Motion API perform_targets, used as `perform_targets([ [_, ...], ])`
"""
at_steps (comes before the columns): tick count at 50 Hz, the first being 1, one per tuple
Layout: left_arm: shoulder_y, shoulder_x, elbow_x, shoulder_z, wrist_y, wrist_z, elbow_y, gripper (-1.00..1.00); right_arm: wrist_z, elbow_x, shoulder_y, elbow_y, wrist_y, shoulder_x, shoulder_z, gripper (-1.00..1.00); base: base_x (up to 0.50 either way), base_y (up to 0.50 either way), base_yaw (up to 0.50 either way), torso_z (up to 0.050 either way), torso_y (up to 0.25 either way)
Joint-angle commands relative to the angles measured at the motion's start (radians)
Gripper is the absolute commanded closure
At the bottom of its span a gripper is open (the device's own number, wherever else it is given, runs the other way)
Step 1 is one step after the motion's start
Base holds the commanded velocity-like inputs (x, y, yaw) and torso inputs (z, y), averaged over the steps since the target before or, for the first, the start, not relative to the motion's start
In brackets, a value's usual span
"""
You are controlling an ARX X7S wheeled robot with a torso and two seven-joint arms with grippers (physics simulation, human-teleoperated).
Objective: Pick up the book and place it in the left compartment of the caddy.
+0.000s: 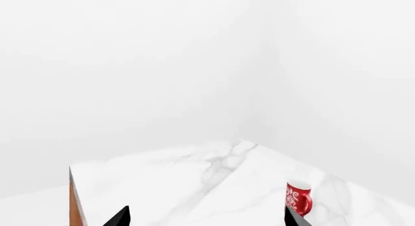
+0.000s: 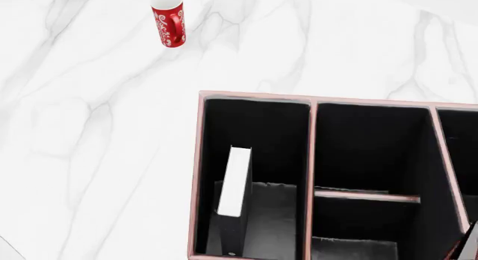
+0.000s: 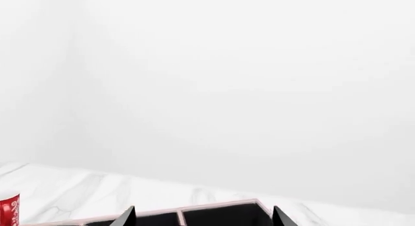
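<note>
The book [image 2: 235,182] stands on edge inside the left compartment [image 2: 258,123] of the caddy [image 2: 312,159], white page edges up, black cover leaning toward the left wall. No gripper touches it. My left gripper [image 1: 207,219] is open and empty, only its two dark fingertips [image 1: 120,217] showing, over the bare marble top. My right gripper [image 3: 204,218] is open and empty, with the caddy's far rim [image 3: 194,207] between its tips. In the head view only a dark sliver of the right arm [image 2: 469,243] shows at the bottom right corner.
A red patterned mug [image 2: 169,20] stands on the white marble table [image 2: 89,131], far left of the caddy; it also shows in the left wrist view [image 1: 298,199] and the right wrist view [image 3: 8,211]. The table's brown side edge [image 1: 75,206] shows there. White walls lie behind.
</note>
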Motion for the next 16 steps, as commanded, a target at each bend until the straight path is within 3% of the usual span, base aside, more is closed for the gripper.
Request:
perform_targets([
  [1,0.137,-0.153,-0.037,-0.133,0.176,-0.053,-0.032,-1.0,0.008,0.016,-0.154,-0.01,-0.087,-0.005,0.149,-1.0,0.0,0.0,0.0,0.0,0.0],
  [16,0.432,-0.35,-0.068,-0.295,0.487,-0.163,-0.109,-1.0,-0.011,0.033,-0.276,-0.012,-0.154,-0.046,0.275,-1.0,0.0,0.0,0.0,0.0,0.0],
])
